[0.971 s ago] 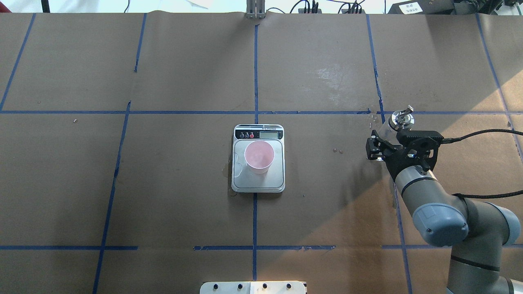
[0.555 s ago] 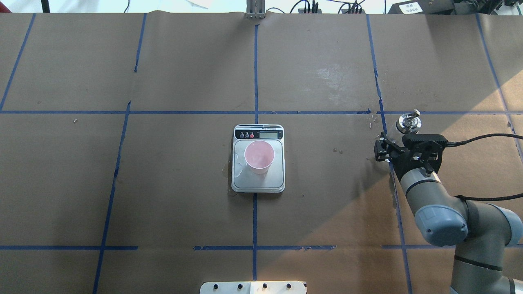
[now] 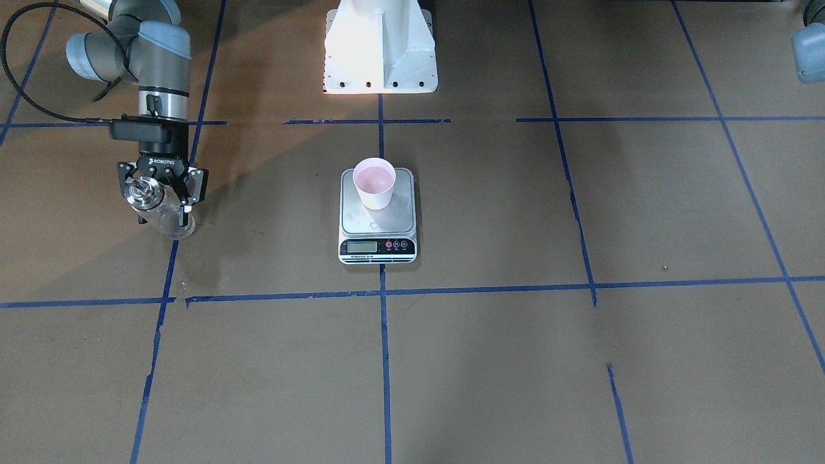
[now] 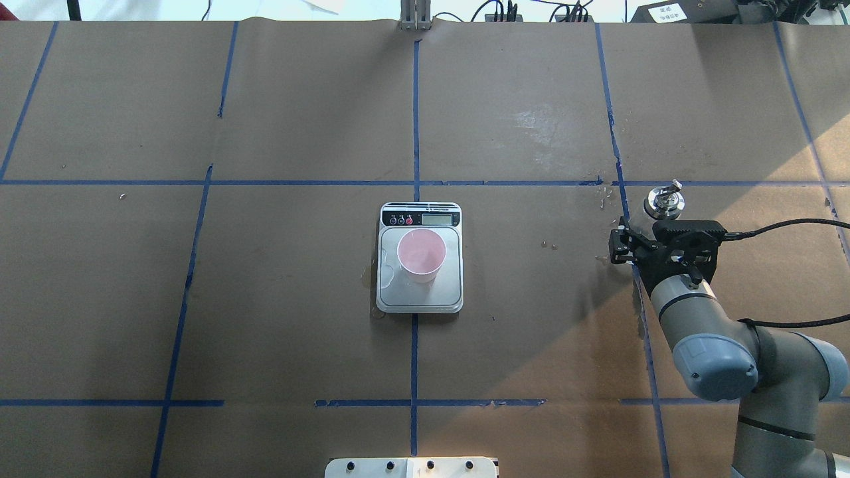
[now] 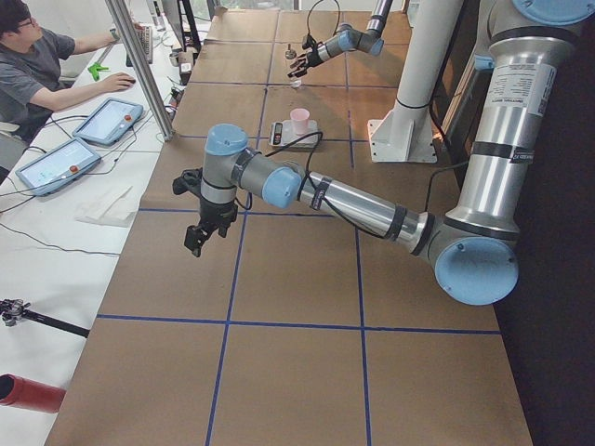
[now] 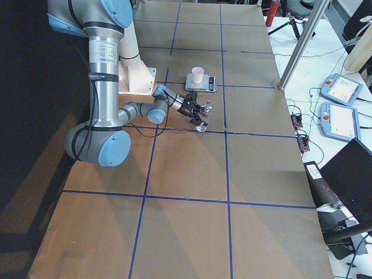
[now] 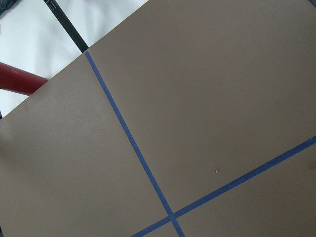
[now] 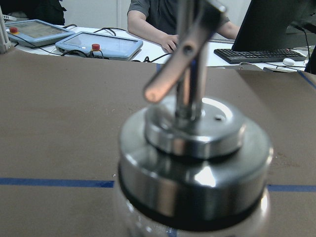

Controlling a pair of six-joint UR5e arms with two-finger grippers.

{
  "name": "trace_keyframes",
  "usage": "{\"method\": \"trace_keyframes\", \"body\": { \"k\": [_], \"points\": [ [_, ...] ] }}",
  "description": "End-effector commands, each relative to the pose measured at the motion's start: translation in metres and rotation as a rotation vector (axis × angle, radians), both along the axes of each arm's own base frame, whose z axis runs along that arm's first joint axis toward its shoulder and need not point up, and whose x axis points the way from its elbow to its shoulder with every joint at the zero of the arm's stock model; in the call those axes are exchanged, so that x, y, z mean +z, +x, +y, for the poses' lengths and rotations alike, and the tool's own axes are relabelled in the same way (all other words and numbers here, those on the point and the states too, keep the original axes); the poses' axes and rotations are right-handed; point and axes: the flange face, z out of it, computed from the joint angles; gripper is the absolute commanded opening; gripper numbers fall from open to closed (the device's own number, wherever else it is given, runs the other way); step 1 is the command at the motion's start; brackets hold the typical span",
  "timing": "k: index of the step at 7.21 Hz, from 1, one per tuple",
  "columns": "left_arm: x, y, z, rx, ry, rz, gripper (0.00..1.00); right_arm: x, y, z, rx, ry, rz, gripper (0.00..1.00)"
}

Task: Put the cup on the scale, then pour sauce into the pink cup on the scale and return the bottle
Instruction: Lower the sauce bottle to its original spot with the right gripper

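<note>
The pale pink cup (image 4: 421, 252) stands upright on the silver platform of the scale (image 4: 420, 300), mid-table; it also shows in the front-facing view (image 3: 374, 180). My right gripper (image 3: 161, 209) is at the table's right side, shut on the clear glass bottle (image 3: 170, 223), which is upright with its base at the tabletop. Its silver cap and spout (image 4: 664, 200) fill the right wrist view (image 8: 192, 158). My left gripper (image 5: 200, 232) hangs over the table's far left end and shows only in the left side view, open and empty.
A wet patch (image 4: 369, 279) lies by the scale's left edge and small droplets (image 4: 548, 244) lie between scale and bottle. The robot's white base (image 3: 379, 45) stands at the table's rear edge. An operator (image 5: 37, 65) sits at a side desk.
The bottle in my right gripper moved slightly right and came down to the table. Cup and scale have not moved.
</note>
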Motion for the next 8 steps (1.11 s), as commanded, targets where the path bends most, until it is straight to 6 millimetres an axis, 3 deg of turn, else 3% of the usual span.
{"method": "trace_keyframes", "body": {
  "k": [1,2,5,6,8],
  "points": [
    [0.0,0.0,0.0,0.001,0.001,0.0,1.0,0.005,-0.002,0.0,-0.003,-0.003,0.009,0.65],
    [0.0,0.0,0.0,0.001,0.001,0.0,1.0,0.002,-0.004,0.0,-0.003,-0.001,0.003,1.0],
    [-0.001,0.0,-0.001,0.001,0.003,0.0,1.0,-0.004,0.001,0.002,-0.035,-0.017,-0.007,1.0],
    [-0.001,0.0,-0.001,-0.001,0.002,0.001,1.0,-0.017,0.003,0.005,-0.068,-0.034,-0.039,1.0],
    [-0.002,0.0,-0.001,0.001,0.004,0.002,1.0,-0.023,0.036,0.018,-0.159,-0.12,-0.08,1.0]
  ]
}}
